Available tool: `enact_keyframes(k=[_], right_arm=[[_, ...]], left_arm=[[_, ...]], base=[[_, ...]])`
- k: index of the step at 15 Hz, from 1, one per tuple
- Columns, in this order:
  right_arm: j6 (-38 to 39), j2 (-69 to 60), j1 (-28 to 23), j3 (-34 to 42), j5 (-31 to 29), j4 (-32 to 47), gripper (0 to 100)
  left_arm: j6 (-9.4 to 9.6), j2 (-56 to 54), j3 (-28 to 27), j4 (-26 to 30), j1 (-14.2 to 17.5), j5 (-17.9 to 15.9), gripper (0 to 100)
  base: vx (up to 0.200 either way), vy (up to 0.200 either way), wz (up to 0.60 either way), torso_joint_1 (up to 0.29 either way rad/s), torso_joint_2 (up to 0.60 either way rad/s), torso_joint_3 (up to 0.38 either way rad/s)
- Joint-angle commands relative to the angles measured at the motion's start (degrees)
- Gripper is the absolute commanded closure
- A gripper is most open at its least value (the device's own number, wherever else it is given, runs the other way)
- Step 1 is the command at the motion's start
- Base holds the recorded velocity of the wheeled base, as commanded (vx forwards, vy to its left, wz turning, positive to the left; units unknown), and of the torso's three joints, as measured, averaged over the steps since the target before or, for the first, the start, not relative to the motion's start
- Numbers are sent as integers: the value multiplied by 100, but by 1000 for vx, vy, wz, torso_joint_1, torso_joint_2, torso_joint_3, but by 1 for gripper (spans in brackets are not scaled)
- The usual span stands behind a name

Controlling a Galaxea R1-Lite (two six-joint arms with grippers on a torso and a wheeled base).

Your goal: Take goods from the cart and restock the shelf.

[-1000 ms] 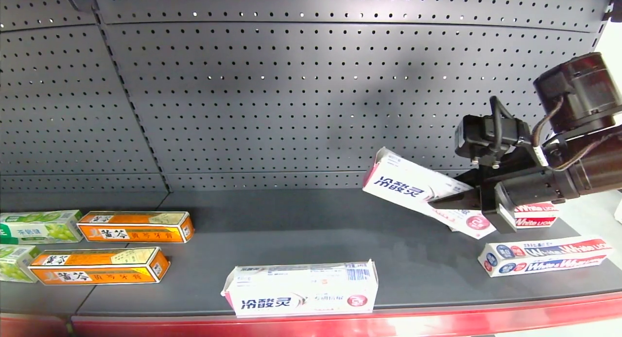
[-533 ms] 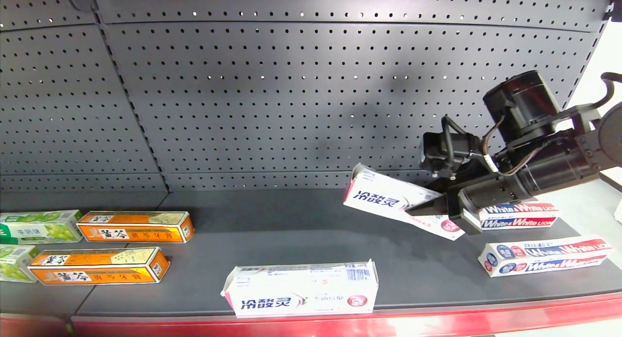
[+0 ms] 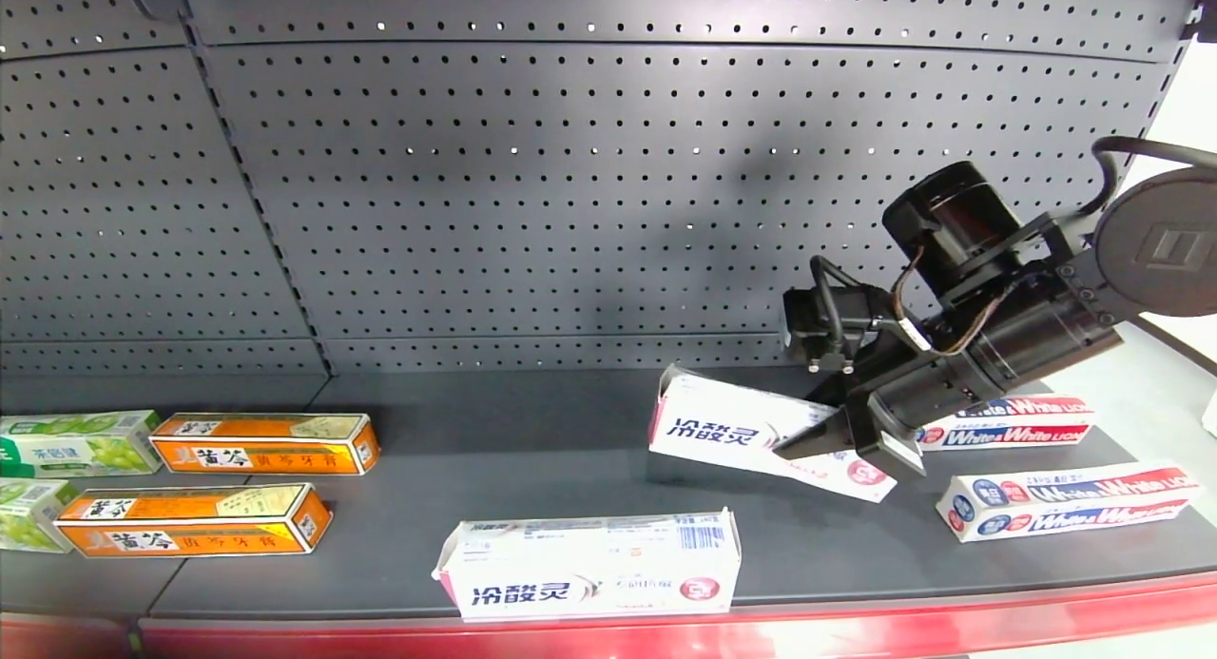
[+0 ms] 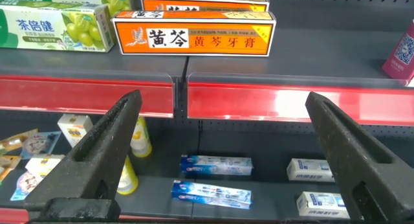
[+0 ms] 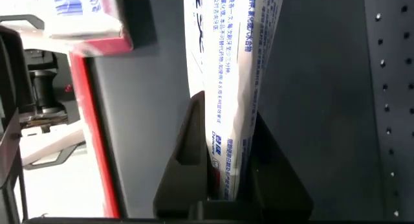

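While the right hand [image 3: 837,445] is clamped on a white toothpaste box [image 3: 732,429], the restocking is in mid-placement. The box is over the shelf [image 3: 532,431] at centre-right of the head view. It lies slanted, with its gripped end low by the shelf board and its free end a little higher. Whether any edge touches the board I cannot tell. In the right wrist view the fingers [image 5: 191,146] pinch the box across its thin side near one end, so it has not been released.

Several goods already lie on the shelf:
- A matching white box [image 3: 589,569] sits at lower centre, along the front edge.
- Two orange boxes [image 3: 266,442] and the green boxes [image 3: 81,442] are at the left.
- Two red-and-white boxes [image 3: 1065,497] are at the right, near the held box.

Between the orange boxes and the held box, the dark board looks to have room for more stock.

The left hand [image 4: 223,98] is spread wide and holds nothing. It hangs in front of the shelf's red front lip [image 4: 259,111], with a lower shelf [image 4: 272,185] of goods beyond.

What is left, as I judge it, is to lay this box flat, probably behind its match, and open the right hand. Then the next item can be fetched from the cart. How much stock remains to bring cannot be judged.
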Motion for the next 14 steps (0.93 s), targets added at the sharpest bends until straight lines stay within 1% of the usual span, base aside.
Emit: enact_keyframes(k=[1,6,7,9,14], right_arm=[[-5,229,50,-282,10,34,100],[-14,704,59,-739,10,140,100],[-14,704,59,-739,10,140,100],[-93,924,85,-1143,2,509,100],[-101,1126,138,-1407,2,641,100]], left_arm=[[-2,-2,1,-1,2,-1,0],[-2,-2,1,-1,2,-1,0],[-2,-2,1,-1,2,-1,0],[-2,-2,1,-1,2,8,0],[-2,-2,1,-1,2,-1,0]], base=[[0,0,0,0,0,0],[0,0,0,0,0,0],[0,0,0,0,0,0],[0,0,0,0,0,0],[0,0,0,0,0,0]])
